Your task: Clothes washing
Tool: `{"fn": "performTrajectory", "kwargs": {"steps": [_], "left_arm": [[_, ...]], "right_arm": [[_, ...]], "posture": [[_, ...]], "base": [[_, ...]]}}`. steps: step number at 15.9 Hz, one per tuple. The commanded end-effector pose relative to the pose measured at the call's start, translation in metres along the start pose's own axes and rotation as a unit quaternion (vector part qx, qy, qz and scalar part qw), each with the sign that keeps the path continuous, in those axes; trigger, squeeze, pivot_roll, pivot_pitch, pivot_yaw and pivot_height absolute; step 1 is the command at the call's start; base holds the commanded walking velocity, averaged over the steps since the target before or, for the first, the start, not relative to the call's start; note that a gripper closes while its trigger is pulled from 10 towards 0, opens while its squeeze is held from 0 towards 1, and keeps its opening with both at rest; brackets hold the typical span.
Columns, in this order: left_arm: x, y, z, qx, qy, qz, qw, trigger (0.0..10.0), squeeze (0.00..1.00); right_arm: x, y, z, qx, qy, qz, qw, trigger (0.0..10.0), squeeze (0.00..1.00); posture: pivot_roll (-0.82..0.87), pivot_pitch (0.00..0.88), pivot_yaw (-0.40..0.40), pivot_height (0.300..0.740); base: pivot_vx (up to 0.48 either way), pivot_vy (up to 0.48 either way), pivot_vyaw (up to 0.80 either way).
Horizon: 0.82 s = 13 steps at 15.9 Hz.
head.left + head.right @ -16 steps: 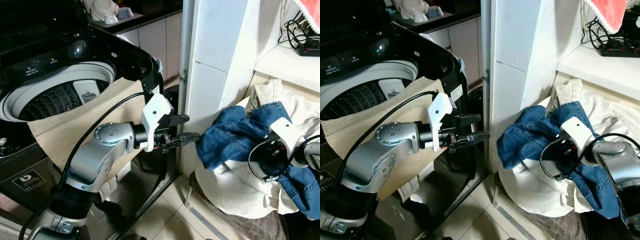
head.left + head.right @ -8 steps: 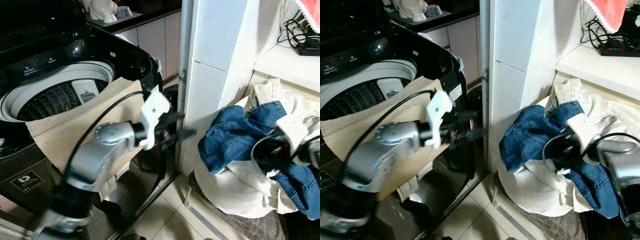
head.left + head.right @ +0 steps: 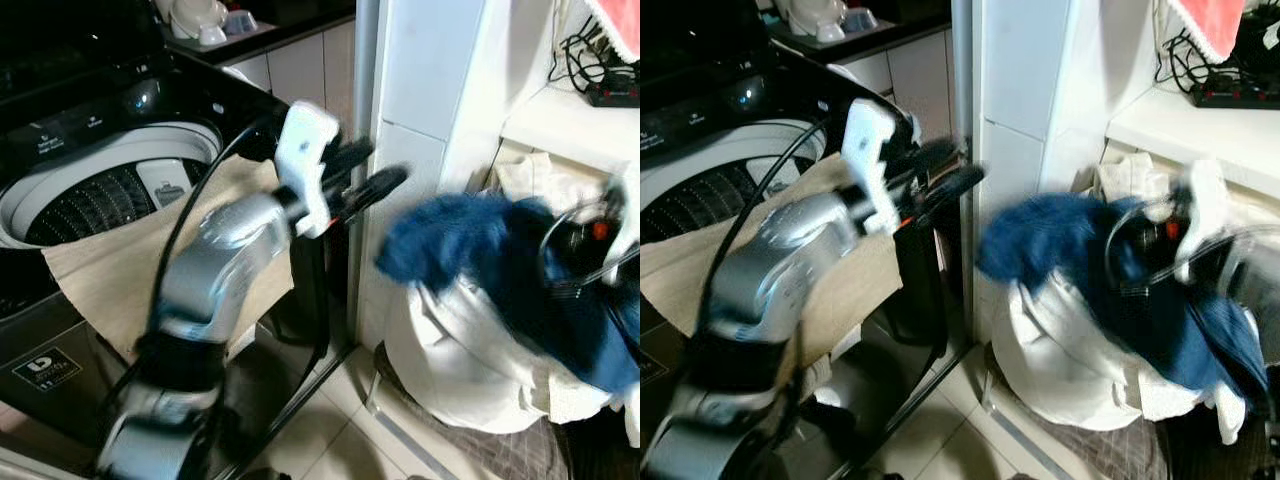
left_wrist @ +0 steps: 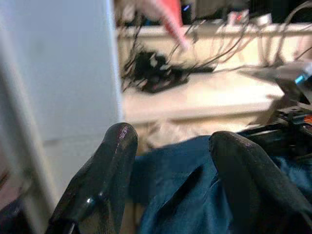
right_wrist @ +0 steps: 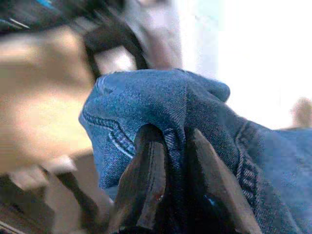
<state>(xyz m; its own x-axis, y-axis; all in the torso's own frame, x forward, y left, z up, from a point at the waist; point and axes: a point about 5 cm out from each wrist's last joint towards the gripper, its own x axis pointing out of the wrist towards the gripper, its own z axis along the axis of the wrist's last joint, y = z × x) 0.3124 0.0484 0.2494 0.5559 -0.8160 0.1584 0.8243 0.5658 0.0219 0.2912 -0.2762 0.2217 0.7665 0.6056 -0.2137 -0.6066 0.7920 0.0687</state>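
Note:
A pair of blue jeans [image 3: 470,250] hangs bunched and blurred over a heap of white laundry [image 3: 450,350] at the right. My right gripper [image 5: 178,161] is shut on a fold of the jeans [image 5: 161,107]; its wrist [image 3: 590,240] is raised beside the shelf. My left gripper [image 3: 375,175] is open in the air between the washing machine [image 3: 110,170] and the jeans, fingers [image 4: 112,161] apart with nothing between them, pointing at the denim [image 4: 185,195]. A beige cloth [image 3: 130,270] drapes over the washer's front rim.
A white pillar [image 3: 430,120] stands between the washer and the laundry heap. A shelf [image 3: 570,125] with a power strip and cables [image 3: 600,90] is above the heap. A pink cloth [image 3: 1205,30] hangs at top right. Tiled floor [image 3: 330,440] lies below.
My right gripper has lifted a fold of the jeans. My left arm has swung upward and its open gripper now sits higher, closer to the jeans.

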Motion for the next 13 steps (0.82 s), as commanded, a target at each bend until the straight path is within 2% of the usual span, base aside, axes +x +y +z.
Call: {"fn": "performTrajectory", "kwargs": {"steps": [1, 4, 6, 7, 8, 10, 13], "left_arm": [[0.008, -0.004, 0.005, 0.006, -0.009, -0.018, 1.000, 10.0, 0.00], [0.030, -0.024, -0.001, 0.012, -0.002, -0.072, 0.997, 10.0, 0.00], [0.034, -0.037, -0.012, 0.011, 0.020, -0.111, 0.994, 10.0, 0.00], [0.034, -0.041, -0.015, -0.003, 0.024, -0.126, 0.992, 10.0, 0.00], [0.033, -0.042, -0.015, -0.020, 0.025, -0.130, 0.991, 10.0, 0.00], [0.028, -0.043, -0.028, 0.018, 0.059, -0.134, 0.989, 10.0, 0.00], [0.029, -0.032, -0.035, 0.058, 0.079, -0.093, 0.991, 10.0, 0.00]], "right_arm": [[0.002, 0.011, 0.020, -0.021, -0.033, 0.038, 0.999, 0.0, 0.00], [0.010, 0.024, 0.033, -0.048, -0.041, 0.058, 0.996, 0.0, 0.00], [0.014, 0.035, 0.038, -0.056, -0.041, 0.071, 0.995, 0.0, 0.00], [0.014, 0.037, 0.038, -0.062, -0.037, 0.070, 0.995, 0.0, 0.00], [0.014, 0.037, 0.038, -0.062, -0.037, 0.070, 0.995, 0.0, 0.00], [0.014, 0.041, 0.041, -0.063, -0.042, 0.075, 0.994, 0.0, 0.00], [0.014, 0.048, 0.046, -0.070, -0.046, 0.086, 0.993, 0.0, 0.00]], "posture": [[-0.10, 0.000, 0.057, 0.740], [-0.11, 0.000, 0.063, 0.740], [-0.11, 0.000, 0.063, 0.740], [-0.11, 0.000, 0.064, 0.740], [-0.11, 0.000, 0.064, 0.740], [-0.11, 0.000, 0.063, 0.740], [-0.10, 0.000, 0.064, 0.740]], "base": [[0.000, 0.000, 0.00], [0.000, 0.000, 0.00], [0.000, 0.000, 0.00], [0.000, 0.000, 0.00], [0.000, 0.000, 0.00], [0.000, 0.000, 0.00], [0.000, 0.000, 0.00]]}}
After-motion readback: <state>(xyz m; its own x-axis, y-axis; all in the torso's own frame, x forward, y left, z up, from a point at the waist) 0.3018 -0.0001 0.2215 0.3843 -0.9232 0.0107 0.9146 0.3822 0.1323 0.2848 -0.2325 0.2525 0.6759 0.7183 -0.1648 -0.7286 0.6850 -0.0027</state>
